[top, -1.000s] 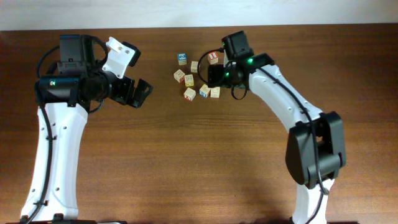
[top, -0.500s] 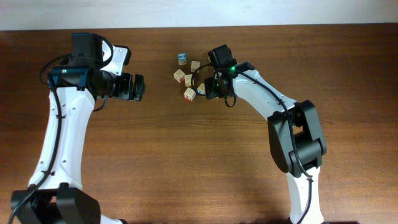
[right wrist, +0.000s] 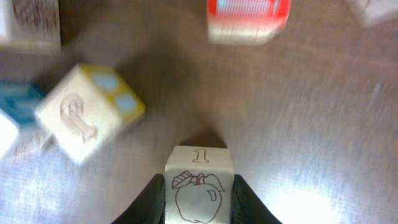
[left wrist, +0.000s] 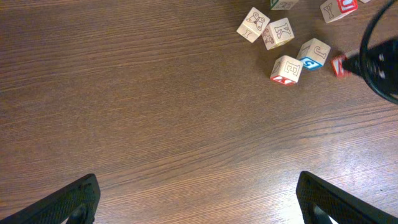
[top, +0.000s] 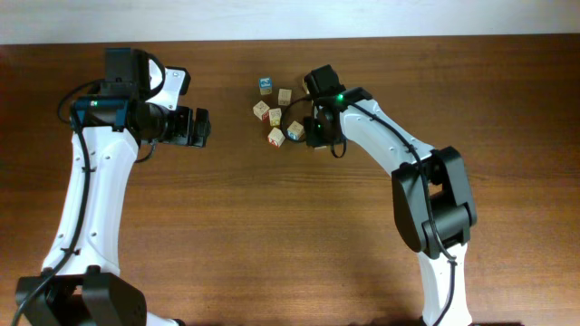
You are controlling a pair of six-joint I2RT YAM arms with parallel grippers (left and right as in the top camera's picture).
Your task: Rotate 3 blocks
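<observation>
Several pale-wood alphabet blocks lie in a loose cluster at the table's far middle. One block with a red printed face (top: 276,137) (left wrist: 286,69) sits at the cluster's near side, and one with a blue face (top: 295,129) (left wrist: 314,53) lies just right of it. My right gripper (top: 314,132) (right wrist: 199,200) is down at the cluster's right edge, shut on a block showing a "1" and an apple outline (right wrist: 199,186). In the overhead view that block is hidden under the gripper. My left gripper (top: 201,128) (left wrist: 199,199) hovers left of the cluster, open wide and empty.
A bright-blue-topped cube (top: 265,85) stands at the cluster's far side, with plain pale cubes (top: 285,95) (top: 261,110) near it. In the right wrist view a red-topped cube (right wrist: 247,18) lies ahead and a yellow-faced cube (right wrist: 87,112) lies to the left.
My right gripper's jaws have closed onto the apple block at the cluster's right edge. The left arm swung back early on and has since held still, open.
</observation>
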